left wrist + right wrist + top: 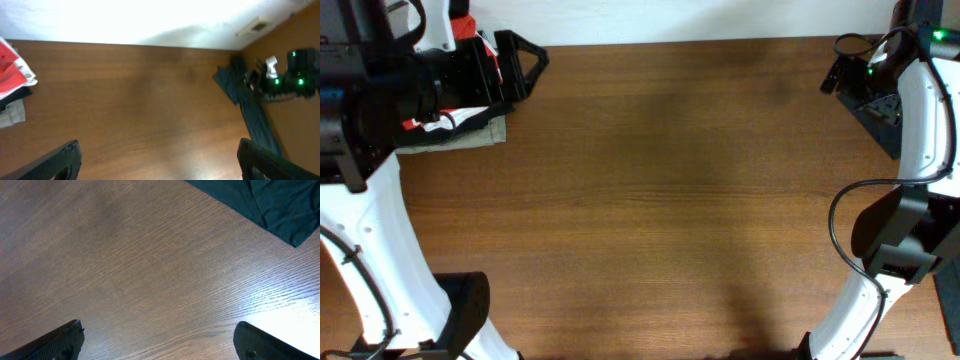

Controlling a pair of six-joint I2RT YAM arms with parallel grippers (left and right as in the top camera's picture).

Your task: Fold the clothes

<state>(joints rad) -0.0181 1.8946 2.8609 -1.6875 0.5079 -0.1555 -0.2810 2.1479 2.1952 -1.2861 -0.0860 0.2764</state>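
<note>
1. The brown wooden desk (650, 200) was bare across its middle, with cloth only at the far left corner and near the right edge.
2. The red-orange T-shirt (9, 70) lay folded on a small pile at the far left corner of the desk. Only a bit of red cloth with white on it showed; none of the marking could be read.
3. In the overhead view most of that pile was hidden under the left arm.
4. A pale grey-beige cloth (470, 135) lay flat at the near side of the same pile, touching the black cloth between it and the red cloth.
5. The left end effector (525, 62) hung above the desk just beside the pile, near the far edge, pointing toward the right edge. Its fingers (60, 160) were spread wide apart, with nothing between them.
6. The T-shirt was not touched by either end effector.
7. A dark garment (265, 200) lay rumpled near the right edge of the desk, toward the far right corner. In the left wrist view it ran as a long dark strip.
8. The right arm (292, 80), with small green lights lit, stood over that dark garment.
9. The right end effector (159, 326) hovered over bare wood near the dark garment, apart from it. Its two fingers were also spread wide and held nothing.
</note>
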